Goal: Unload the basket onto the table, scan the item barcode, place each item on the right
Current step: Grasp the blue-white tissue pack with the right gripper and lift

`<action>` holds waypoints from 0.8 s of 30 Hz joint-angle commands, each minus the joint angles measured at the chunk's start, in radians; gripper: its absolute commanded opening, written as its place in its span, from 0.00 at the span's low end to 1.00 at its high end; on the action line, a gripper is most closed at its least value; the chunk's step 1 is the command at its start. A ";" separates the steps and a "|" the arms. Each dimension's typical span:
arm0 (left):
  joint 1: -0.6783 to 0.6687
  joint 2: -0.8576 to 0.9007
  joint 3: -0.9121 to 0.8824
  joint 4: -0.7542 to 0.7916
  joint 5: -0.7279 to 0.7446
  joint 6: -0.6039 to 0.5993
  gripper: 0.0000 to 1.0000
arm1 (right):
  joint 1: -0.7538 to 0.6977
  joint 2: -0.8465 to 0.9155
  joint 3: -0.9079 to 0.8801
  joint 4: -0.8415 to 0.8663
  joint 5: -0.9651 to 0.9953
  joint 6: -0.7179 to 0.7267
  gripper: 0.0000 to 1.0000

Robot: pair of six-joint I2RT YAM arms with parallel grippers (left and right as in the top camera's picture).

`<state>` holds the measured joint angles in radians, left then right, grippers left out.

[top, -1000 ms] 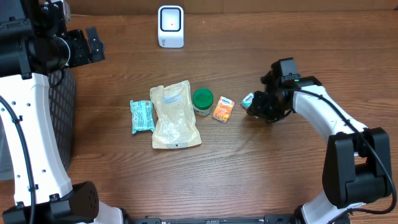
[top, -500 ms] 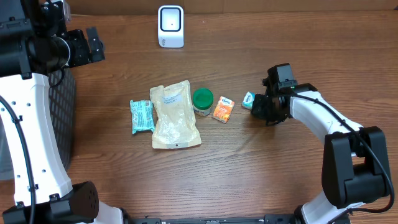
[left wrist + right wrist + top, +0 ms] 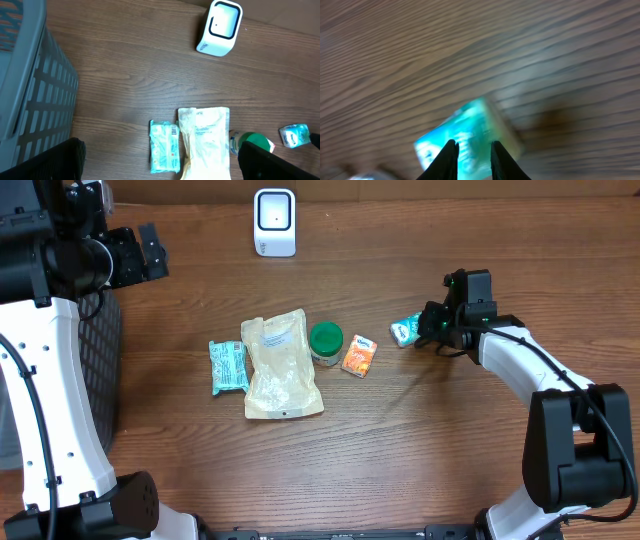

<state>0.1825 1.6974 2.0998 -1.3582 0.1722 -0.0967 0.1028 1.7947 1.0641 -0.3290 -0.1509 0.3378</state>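
Observation:
A small teal packet [image 3: 404,332] is at the right of the table, and my right gripper [image 3: 424,328] is slightly open over its right end. The right wrist view is blurred; there the gripper [image 3: 472,144] has narrow jaws set over the teal packet [image 3: 470,127], which shows in the gap between them. A white scanner [image 3: 274,222] stands at the far middle, also seen from the left wrist as the scanner [image 3: 220,27]. My left gripper [image 3: 150,252] hangs high at the far left, open [image 3: 160,165] and holding nothing.
A row of items lies mid-table: a teal wipes pack [image 3: 228,366], a beige pouch [image 3: 282,366], a green-lidded jar [image 3: 325,341] and an orange packet [image 3: 358,357]. A grey slatted basket [image 3: 30,90] stands at the left edge.
The right gripper has swung back and turned toward the left, and the teal packet has shifted slightly right and farther back with it. The left arm has not moved.

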 commanded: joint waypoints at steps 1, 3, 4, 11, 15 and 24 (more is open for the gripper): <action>-0.006 -0.001 -0.004 0.001 0.008 0.022 1.00 | 0.010 0.003 0.042 0.029 -0.151 0.048 0.23; -0.006 -0.001 -0.004 0.001 0.008 0.022 0.99 | 0.027 0.004 0.042 0.073 -0.176 0.110 0.27; -0.006 -0.001 -0.004 0.001 0.008 0.022 1.00 | 0.037 0.008 0.042 0.092 -0.170 0.136 0.28; -0.006 -0.001 -0.004 0.001 0.008 0.022 1.00 | 0.103 0.095 0.042 0.196 -0.051 0.268 0.29; -0.006 -0.001 -0.004 0.001 0.008 0.023 0.99 | 0.106 0.147 0.042 0.212 -0.044 0.288 0.29; -0.006 -0.001 -0.004 0.001 0.008 0.022 1.00 | 0.098 0.126 0.044 0.082 -0.083 0.286 0.29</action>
<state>0.1829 1.6974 2.0998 -1.3582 0.1726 -0.0967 0.2092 1.9499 1.0912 -0.2108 -0.2214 0.6136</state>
